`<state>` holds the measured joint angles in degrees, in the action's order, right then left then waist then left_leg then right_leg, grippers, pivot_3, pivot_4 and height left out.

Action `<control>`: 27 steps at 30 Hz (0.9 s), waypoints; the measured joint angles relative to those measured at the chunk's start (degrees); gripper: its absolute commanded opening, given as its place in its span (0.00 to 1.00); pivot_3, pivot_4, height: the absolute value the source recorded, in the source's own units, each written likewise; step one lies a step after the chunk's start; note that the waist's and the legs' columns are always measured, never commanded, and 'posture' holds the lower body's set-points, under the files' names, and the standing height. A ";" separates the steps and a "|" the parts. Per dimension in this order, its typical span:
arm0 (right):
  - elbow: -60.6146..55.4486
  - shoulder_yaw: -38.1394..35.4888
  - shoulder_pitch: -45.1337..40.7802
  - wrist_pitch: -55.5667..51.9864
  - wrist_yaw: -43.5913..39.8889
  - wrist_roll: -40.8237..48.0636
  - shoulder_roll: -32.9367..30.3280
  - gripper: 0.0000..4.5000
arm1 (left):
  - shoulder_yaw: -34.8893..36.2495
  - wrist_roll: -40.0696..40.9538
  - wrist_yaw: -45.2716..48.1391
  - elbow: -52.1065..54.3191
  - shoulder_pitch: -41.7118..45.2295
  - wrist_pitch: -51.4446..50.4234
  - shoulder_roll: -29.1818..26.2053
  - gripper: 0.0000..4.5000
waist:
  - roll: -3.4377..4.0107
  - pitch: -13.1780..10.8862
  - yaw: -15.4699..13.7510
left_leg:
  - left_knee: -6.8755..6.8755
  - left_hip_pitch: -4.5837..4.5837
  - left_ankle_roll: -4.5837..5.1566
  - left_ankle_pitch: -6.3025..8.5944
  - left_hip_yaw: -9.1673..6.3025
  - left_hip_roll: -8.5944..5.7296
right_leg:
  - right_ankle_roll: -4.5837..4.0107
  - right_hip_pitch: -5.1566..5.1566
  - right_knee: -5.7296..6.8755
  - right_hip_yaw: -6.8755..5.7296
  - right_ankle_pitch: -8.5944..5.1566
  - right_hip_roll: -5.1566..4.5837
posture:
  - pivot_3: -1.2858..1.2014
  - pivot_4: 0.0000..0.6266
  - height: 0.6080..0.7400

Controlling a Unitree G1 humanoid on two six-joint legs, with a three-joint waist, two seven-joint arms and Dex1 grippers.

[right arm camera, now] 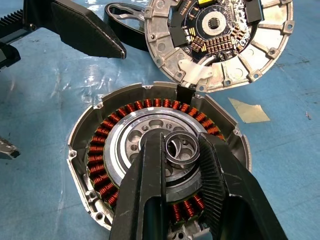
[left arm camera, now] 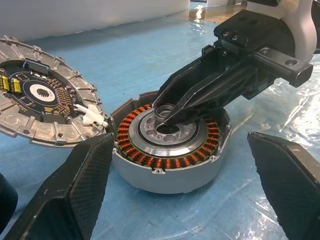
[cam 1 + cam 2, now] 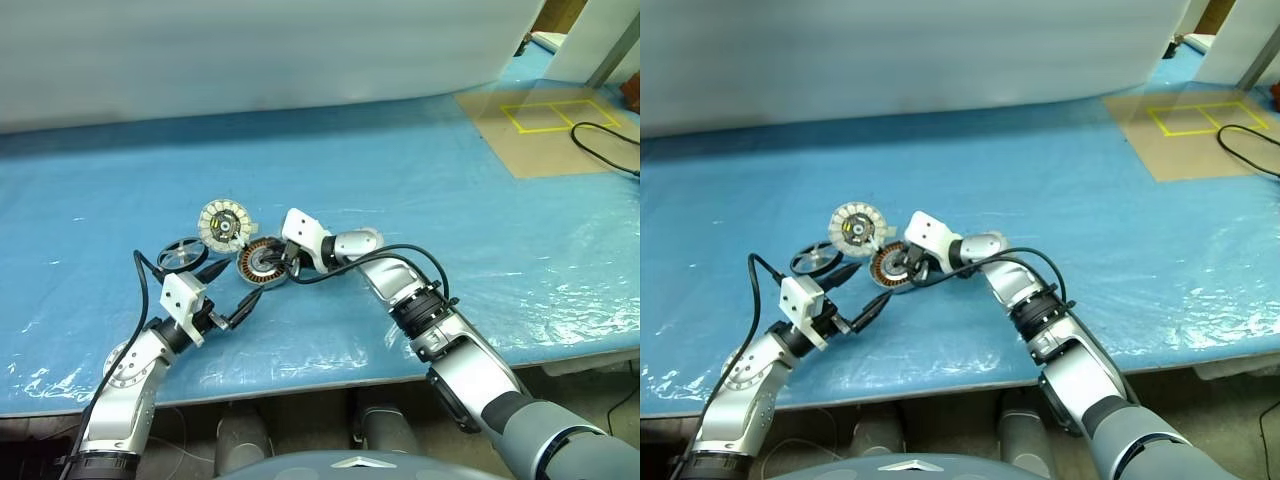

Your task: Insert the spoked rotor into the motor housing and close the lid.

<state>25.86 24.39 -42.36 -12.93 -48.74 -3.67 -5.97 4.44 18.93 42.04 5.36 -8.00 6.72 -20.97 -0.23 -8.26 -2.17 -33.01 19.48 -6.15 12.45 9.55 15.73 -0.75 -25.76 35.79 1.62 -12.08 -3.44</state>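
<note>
The motor housing (image 1: 85, 131) sits on the blue sheet, its copper windings circling a silver hub. My right gripper (image 1: 181, 146) hovers just over that hub, shut on a small metal ring (image 1: 176, 159). The lid (image 1: 165, 47) lies flat right behind the housing, circuit face up, with a white connector reaching the housing's rim. The spoked rotor (image 3: 183, 255) rests on the sheet to the left of the lid. My left gripper (image 3: 230, 290) stands open just in front and left of the housing (image 2: 165, 175), its fingers (image 2: 70, 190) apart and holding nothing.
The blue plastic sheet (image 3: 420, 190) covers the table and reaches its front edge. A tan board with yellow tape squares (image 3: 545, 125) lies at the far right, with a black cable (image 3: 600, 145) across it. A scrap of tape (image 1: 248, 111) lies beside the housing.
</note>
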 measured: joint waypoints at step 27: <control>-0.44 -0.09 0.02 -2.08 -1.09 0.79 1.13 0.12 | -0.17 0.00 0.11 -0.05 0.23 -0.46 -0.01 1.00 | 0.01 0.00 -0.01 | 0.02 -0.09 0.00 0.00 0.00 0.00 | 0.00 -0.01 -0.05 -0.01 0.00 0.00 | 0.52 0.24 1.00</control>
<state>25.41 24.30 -42.34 -15.01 -49.83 -2.87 -4.84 4.27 18.93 42.14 5.32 -7.77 6.26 -20.99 -0.22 -8.27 -2.19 -32.99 19.39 -6.16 12.45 9.55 15.73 -0.75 -25.77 35.74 1.61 -12.08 -3.45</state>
